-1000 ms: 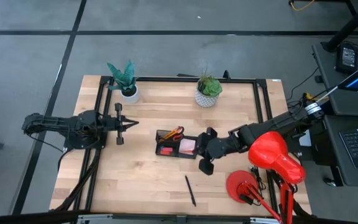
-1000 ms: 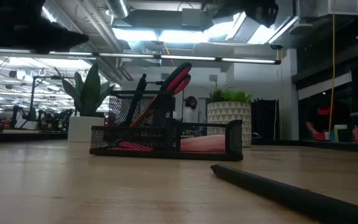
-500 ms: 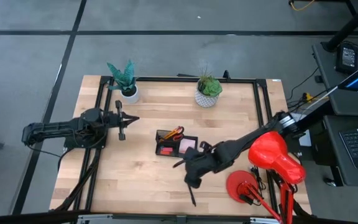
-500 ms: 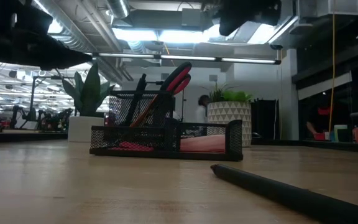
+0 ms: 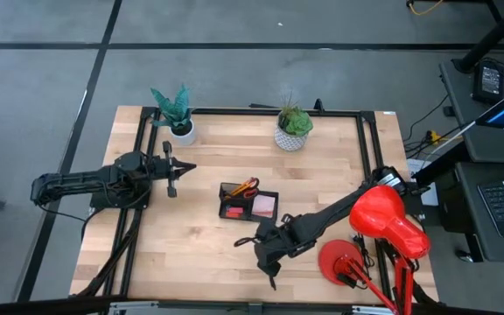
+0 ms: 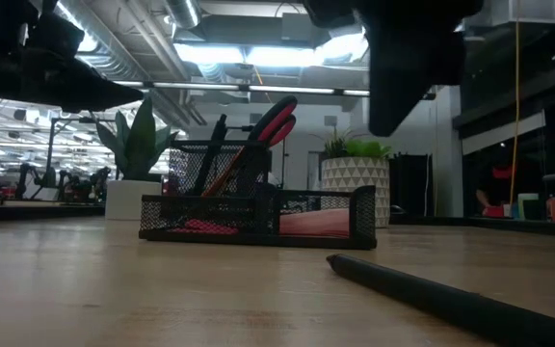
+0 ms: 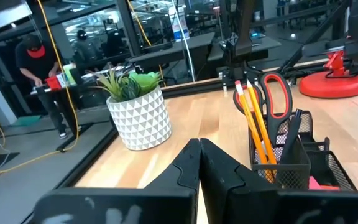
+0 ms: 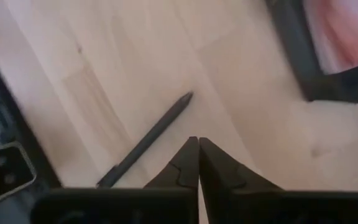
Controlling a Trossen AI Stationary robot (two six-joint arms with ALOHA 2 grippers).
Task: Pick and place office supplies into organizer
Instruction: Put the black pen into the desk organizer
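The black mesh organizer [image 5: 248, 201] stands mid-table and holds red-handled scissors [image 7: 278, 93], orange pencils [image 7: 253, 121] and a pink sticky-note block [image 5: 263, 206]. A dark slim pen [image 8: 148, 140] lies flat on the wood toward the near edge from the organizer; it also shows in the low view as the pen [image 6: 451, 301]. My right gripper [image 8: 197, 152] is shut and hovers well above that pen, tips pointing down beside its shaft; in the high view the right gripper [image 5: 266, 257] covers the pen's far end. My left gripper [image 5: 171, 168] waits shut to the organizer's left.
Two potted plants in white pots stand near the far edge, one pot [image 5: 182, 131] to the left and one pot [image 5: 291, 138] in the middle. A red desk lamp [image 5: 383, 219] with its round base [image 5: 344, 261] stands at the near right. Bare wood lies left of the pen.
My right gripper has swung from beside the organizer's right end toward the table's near edge and somewhat left, coming down over the pen. In the low view its dark body has dropped into sight above the pen. The pen and organizer have stayed put.
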